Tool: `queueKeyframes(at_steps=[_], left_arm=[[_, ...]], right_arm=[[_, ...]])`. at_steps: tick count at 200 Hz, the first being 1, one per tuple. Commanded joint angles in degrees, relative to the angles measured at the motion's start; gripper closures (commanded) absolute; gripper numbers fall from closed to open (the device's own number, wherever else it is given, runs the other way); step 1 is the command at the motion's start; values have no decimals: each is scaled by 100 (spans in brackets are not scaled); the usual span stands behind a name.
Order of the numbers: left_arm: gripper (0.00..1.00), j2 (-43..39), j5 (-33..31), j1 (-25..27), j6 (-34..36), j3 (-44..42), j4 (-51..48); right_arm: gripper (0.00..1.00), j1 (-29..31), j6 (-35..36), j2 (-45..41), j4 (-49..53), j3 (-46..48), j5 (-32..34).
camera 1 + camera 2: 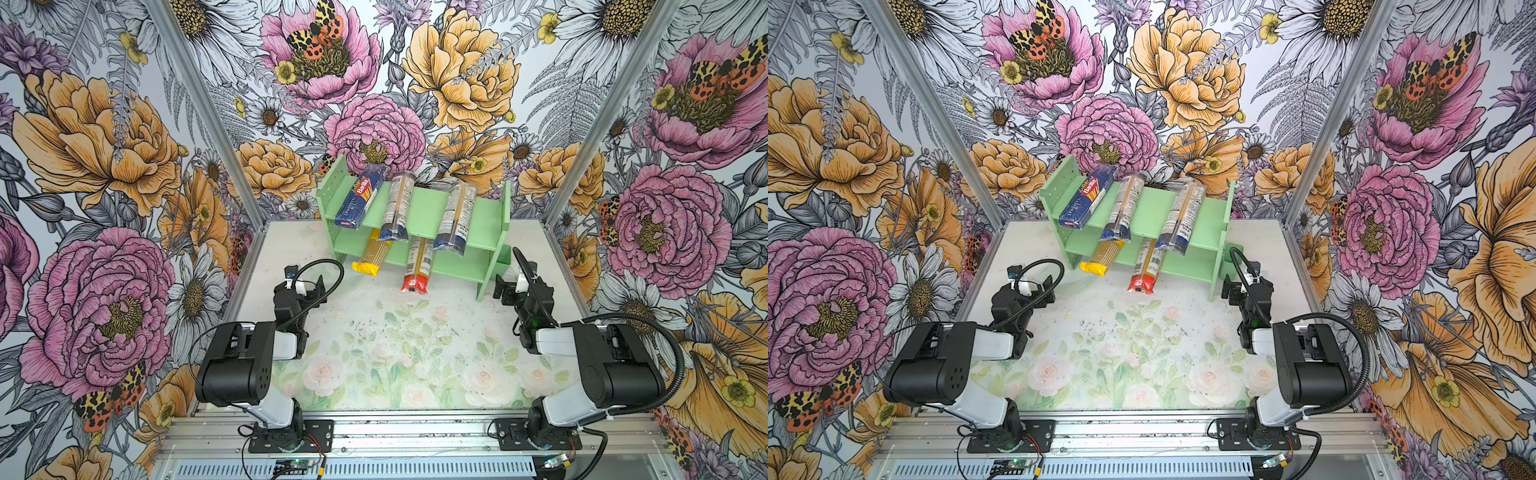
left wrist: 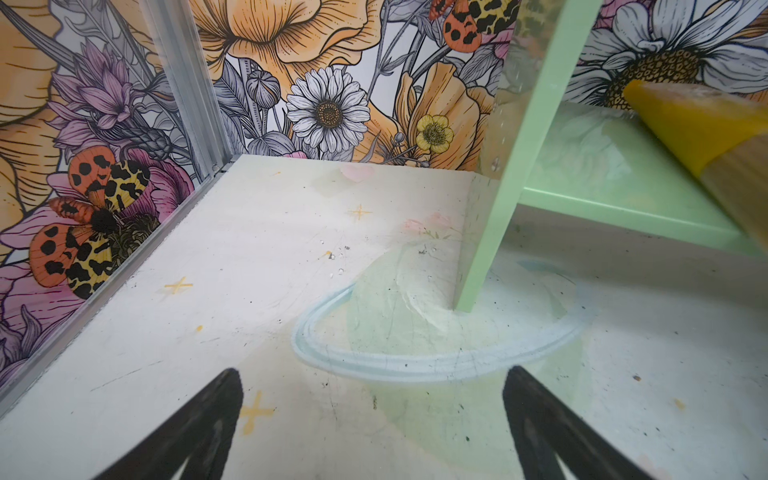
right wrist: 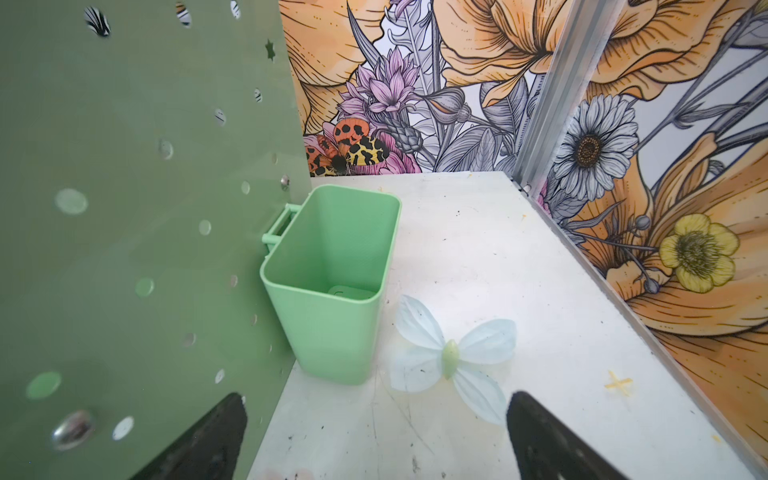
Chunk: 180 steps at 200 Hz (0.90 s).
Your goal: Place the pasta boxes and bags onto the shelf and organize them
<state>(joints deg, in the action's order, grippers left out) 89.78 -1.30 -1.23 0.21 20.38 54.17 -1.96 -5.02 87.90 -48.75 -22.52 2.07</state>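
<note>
The mint-green shelf (image 1: 424, 208) stands at the back of the table. Across its top tier lie a dark blue Barilla box (image 1: 360, 199) and two clear navy-ended bags (image 1: 397, 208) (image 1: 455, 218), all sticking out over the front edge. On the lower tier a yellow bag (image 1: 372, 255) and a red-ended clear bag (image 1: 417, 266) also poke out forward. My left gripper (image 1: 307, 284) is open and empty in front of the shelf's left leg (image 2: 490, 232). My right gripper (image 1: 505, 286) is open and empty beside the right side panel (image 3: 124, 208).
A small green bin (image 3: 332, 270) hangs on the outside of the right panel, with nothing in it. Metal frame posts (image 1: 199, 104) and floral walls close in the table on three sides. The yellow bag's end (image 2: 698, 129) shows near the left gripper (image 2: 372, 390).
</note>
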Motion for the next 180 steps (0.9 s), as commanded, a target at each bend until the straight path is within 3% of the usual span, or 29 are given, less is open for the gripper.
queueKeyframes(at_steps=[1, 180], left_arm=[[1, -74, -98, 46, 76, 89, 50], [1, -71, 51, -36, 30, 133, -29]], right_arm=[[0, -9, 26, 43, -209, 37, 3], [0, -24, 1, 60, -158, -8, -21]])
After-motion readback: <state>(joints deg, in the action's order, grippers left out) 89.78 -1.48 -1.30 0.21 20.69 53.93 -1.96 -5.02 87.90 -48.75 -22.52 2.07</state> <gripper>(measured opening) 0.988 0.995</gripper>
